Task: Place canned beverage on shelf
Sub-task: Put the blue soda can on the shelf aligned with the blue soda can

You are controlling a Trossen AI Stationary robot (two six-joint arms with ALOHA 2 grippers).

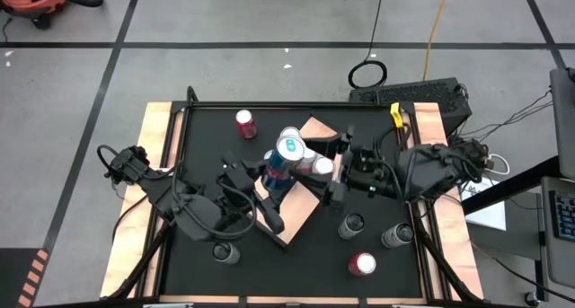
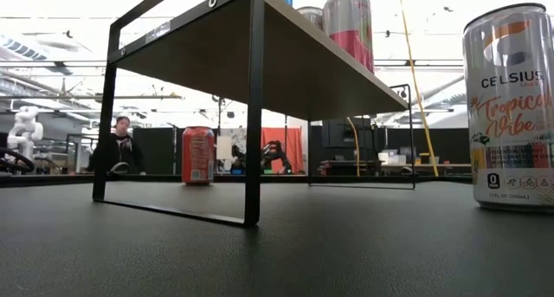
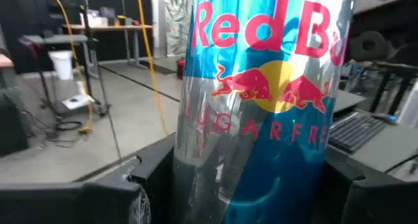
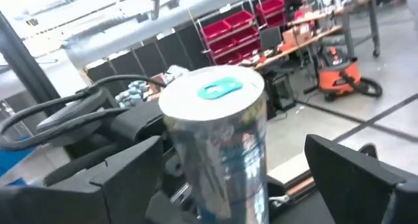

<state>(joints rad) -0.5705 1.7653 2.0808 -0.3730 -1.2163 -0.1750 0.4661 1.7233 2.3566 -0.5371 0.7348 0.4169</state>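
Note:
A blue and silver Red Bull can [image 1: 284, 161] stands upright over the tan wooden shelf [image 1: 316, 128] in the middle of the table. My left gripper [image 1: 272, 176] is shut on it from the near left. My right gripper [image 1: 332, 175] is open and comes level from the right. Its two fingers are still short of the same can [image 4: 219, 139]. Several other cans [image 1: 314, 161] stand on the shelf beside it. The low view shows the shelf [image 2: 286, 63] from underneath, with a pink can [image 2: 348, 20] on top. My left gripper [image 3: 248, 201] pinches the Red Bull can's lower body [image 3: 189, 185] between its two fingers, one on each side. The fingers come in level from the table's near left. The can stays upright. Whether its bottom rests on the shelf is hidden.
A red can [image 1: 245, 123] stands on the black tabletop at the far side. Loose cans stand near the front: one at the left [image 1: 225, 251] and three at the right [image 1: 352, 224], [image 1: 398, 236], [image 1: 362, 264]. A Celsius can [image 2: 511, 115] is close to the low camera.

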